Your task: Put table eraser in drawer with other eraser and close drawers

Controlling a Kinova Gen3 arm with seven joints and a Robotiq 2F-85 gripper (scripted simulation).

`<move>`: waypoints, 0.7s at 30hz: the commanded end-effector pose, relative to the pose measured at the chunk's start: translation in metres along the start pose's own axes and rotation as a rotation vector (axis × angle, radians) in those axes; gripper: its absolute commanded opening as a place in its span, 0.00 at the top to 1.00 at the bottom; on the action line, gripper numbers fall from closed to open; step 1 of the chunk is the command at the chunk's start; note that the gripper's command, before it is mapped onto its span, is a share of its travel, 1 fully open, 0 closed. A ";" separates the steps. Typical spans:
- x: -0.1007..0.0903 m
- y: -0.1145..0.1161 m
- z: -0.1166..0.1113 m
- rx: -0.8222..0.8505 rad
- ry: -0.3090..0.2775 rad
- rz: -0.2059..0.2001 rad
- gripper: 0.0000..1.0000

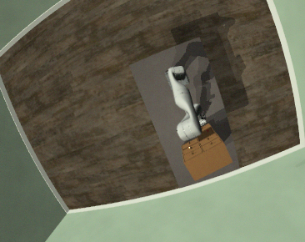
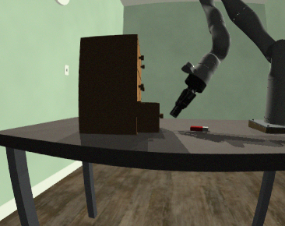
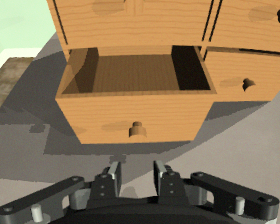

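Green walls and dark plank flooring surround the grey bench (image 1: 154, 83) in the top view, where the arm (image 1: 181, 96) reaches to the wooden chest (image 1: 210, 160) at the bench's near end. From the exterior view, the gripper (image 2: 175, 113) hangs tilted just clear of the pulled-out bottom drawer (image 2: 149, 117), while the red eraser (image 2: 198, 128) lies on the bench to its right, untouched. From the wrist view, the jaws stand partly open and empty before that drawer's knob (image 3: 134, 127), probably released to leave the tray short of drooping; no contents can be made out inside.
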State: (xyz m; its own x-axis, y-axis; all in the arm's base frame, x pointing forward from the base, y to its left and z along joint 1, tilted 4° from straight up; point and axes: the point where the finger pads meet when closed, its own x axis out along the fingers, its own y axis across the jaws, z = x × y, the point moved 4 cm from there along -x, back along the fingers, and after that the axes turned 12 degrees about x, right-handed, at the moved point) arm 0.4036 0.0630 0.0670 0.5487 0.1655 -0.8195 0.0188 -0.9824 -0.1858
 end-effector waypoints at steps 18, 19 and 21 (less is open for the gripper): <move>-0.025 0.003 0.008 0.001 -0.007 0.002 0.67; -0.025 0.003 0.008 0.001 -0.007 0.002 0.67; -0.028 0.003 0.007 0.001 -0.007 0.002 0.67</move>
State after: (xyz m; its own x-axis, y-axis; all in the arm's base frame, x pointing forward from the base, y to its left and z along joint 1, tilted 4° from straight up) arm 0.3812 0.0585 0.0777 0.5318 0.1673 -0.8302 0.0164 -0.9821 -0.1874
